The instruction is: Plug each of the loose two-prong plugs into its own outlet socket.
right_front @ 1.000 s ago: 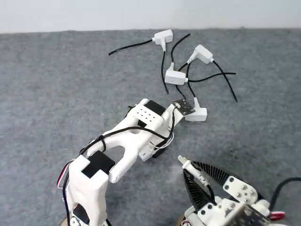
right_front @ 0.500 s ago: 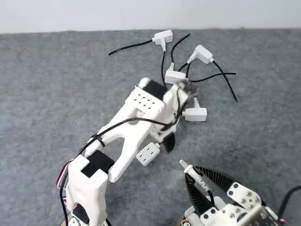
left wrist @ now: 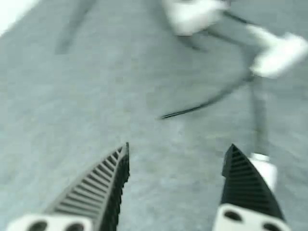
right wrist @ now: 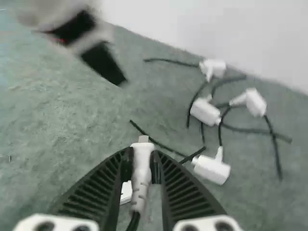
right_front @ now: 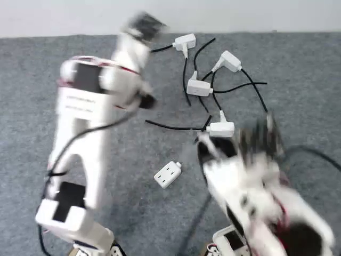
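Note:
A white outlet block (right_front: pixel 168 174) lies on the grey carpet. Several more white outlet blocks with plugs in them and black cords lie beyond it: one at the back (right_front: pixel 185 41), one to the back right (right_front: pixel 229 60), one in the middle (right_front: pixel 199 87) and one nearest (right_front: pixel 221 128). My right gripper (right wrist: pixel 142 151) is shut on another white plug (right wrist: pixel 139 173), high over the carpet beside the nearest of these blocks; the high view shows it (right_front: pixel 213 149) right of the lone block. My left gripper (left wrist: pixel 179 147) is open with nothing in it, raised over the carpet left of the middle.
The grey carpet (right_front: pixel 298 80) runs to a white wall (right_front: pixel 266 16) at the back. Loose black cords (right_front: pixel 176 127) cross the carpet between the blocks. The left arm's white links (right_front: pixel 80 133) stand tall over the left side.
The left arm lifted off the outlet block and swung up and back to the left. The right arm advanced toward the other blocks with its plug still held.

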`<state>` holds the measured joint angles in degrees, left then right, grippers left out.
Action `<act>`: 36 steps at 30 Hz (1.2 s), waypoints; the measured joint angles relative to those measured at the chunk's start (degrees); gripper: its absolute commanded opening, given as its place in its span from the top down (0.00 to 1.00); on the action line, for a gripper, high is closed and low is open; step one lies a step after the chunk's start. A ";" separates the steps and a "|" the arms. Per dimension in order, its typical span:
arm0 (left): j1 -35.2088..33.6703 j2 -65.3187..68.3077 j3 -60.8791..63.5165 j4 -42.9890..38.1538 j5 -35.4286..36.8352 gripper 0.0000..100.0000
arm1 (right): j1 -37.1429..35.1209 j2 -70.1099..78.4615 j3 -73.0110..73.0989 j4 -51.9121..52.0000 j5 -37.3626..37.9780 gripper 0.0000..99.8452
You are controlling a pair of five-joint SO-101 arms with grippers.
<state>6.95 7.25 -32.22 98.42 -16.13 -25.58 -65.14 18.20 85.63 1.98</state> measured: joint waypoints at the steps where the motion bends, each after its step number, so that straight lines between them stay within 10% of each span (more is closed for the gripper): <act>1: -3.25 -0.44 0.00 0.00 0.00 0.71 | 0.44 3.52 -0.62 -0.88 -2.11 0.99; 16: -30.95 -1.23 14.77 0.00 0.09 0.86 | 1.41 24.70 3.43 -8.79 -17.76 0.99; 22: -33.85 -1.23 20.92 0.00 0.62 0.86 | 1.23 24.70 18.29 -24.97 -29.63 0.99; 36: -34.46 -1.23 36.22 -14.15 14.59 0.86 | -10.64 24.70 27.96 -29.10 -22.77 0.99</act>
<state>-27.52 6.02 4.00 84.26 -1.54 -36.22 -40.44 46.15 56.53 -20.79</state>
